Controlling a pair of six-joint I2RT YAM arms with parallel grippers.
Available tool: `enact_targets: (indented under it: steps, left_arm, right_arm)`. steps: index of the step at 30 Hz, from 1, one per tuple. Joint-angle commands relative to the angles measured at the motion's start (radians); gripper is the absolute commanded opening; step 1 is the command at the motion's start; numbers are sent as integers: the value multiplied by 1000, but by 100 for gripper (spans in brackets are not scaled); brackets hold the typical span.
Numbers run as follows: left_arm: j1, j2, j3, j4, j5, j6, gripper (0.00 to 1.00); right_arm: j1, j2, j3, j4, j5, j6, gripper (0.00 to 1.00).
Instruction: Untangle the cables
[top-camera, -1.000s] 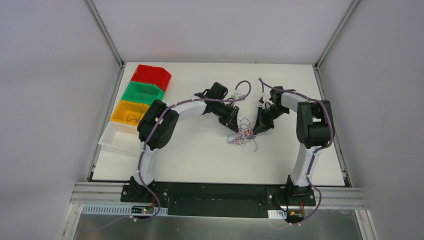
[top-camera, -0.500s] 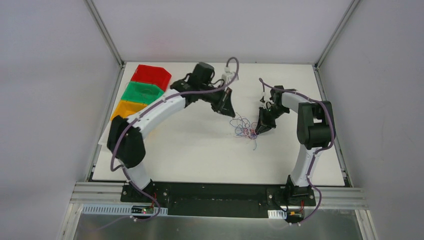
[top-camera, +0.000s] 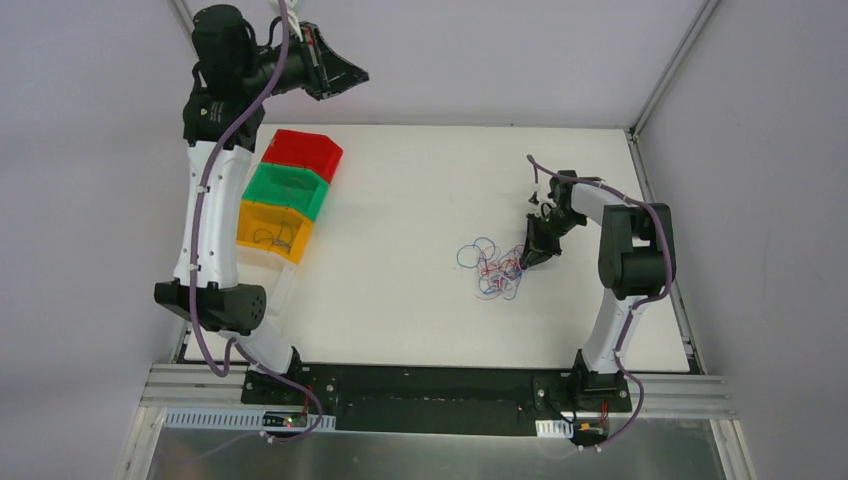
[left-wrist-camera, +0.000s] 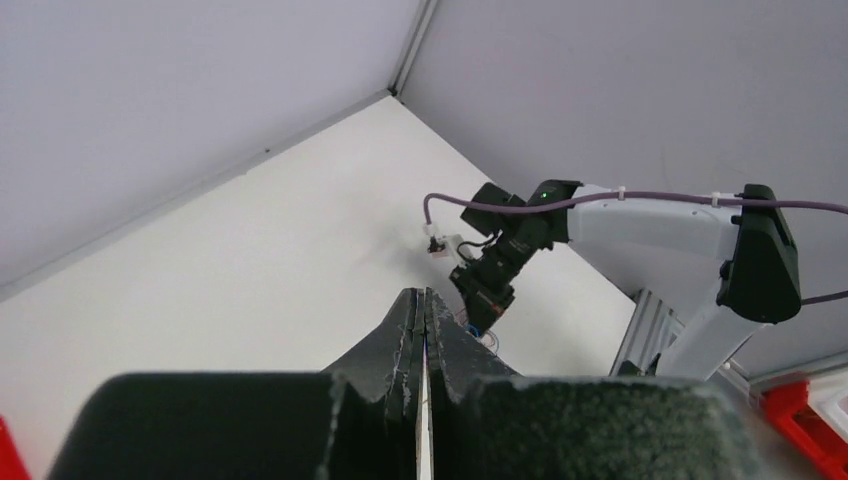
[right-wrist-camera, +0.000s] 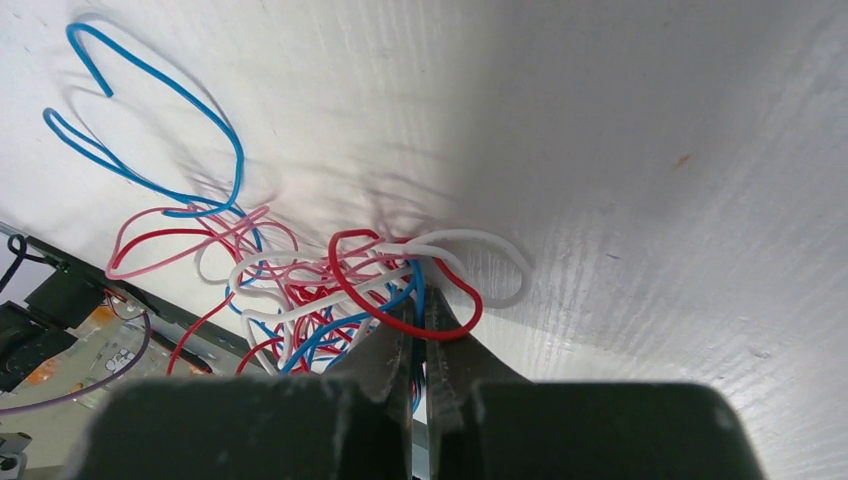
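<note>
While the right gripper sits low on the white table, right of the frame's centre, its fingers are closed to a sliver on the cables. The right wrist view shows a red loop and blue strands passing between the tips. The cables form a small tangle of red, blue, white and pink strands lying on the table just left of that gripper, with a blue loop spreading from its upper left side.

Well apart from them, the left gripper hangs high in the upper left of the overhead frame, pointing right, with its jaws pressed together. A thin pale line runs along their seam in the left wrist view; whether it is a strand cannot be told.

Along the table's left edge stand a red bin, a green bin and a yellow bin in a row.
</note>
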Motion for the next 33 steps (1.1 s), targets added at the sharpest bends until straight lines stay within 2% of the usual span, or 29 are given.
enact_targets:
  steps: [1,4,6,9,12,15,20,26,30,33]
  left_arm:
    - [28,-43,-132,-55,79,20,7]
    - [-34,-106,-369,-57,65,101,44]
    - [-115,-141,-515,-57,14,217,59]
    - [-251,-132,-642,-51,-60,377,69]
    - [-363,-34,-651,-44,-86,439,76]
    - [-447,90,-603,-44,-118,481,77]
    - [-535,235,-550,-43,-152,582,70]
    - [-618,303,-522,-41,-154,673,61]
    - [-654,347,-504,-36,-179,665,51]
    - [-675,371,-506,-17,-212,659,48]
  right_arm:
    - [-21,-31,25,-37,6,-34,0]
    - [-15,-48,25,-36,-70,-2,0]
    - [-2,-62,16,-29,-79,6,0]
    - [14,-76,-1,-26,-81,5,0]
    - [28,-81,-10,-27,-85,7,0]
    - [40,-84,-10,-29,-81,6,0]
    - [52,-92,-12,-34,-72,5,0]
    - [59,-90,-20,-32,-69,6,0]
    - [64,-84,-17,-35,-66,7,0]
    - [67,-84,-19,-35,-67,7,0]
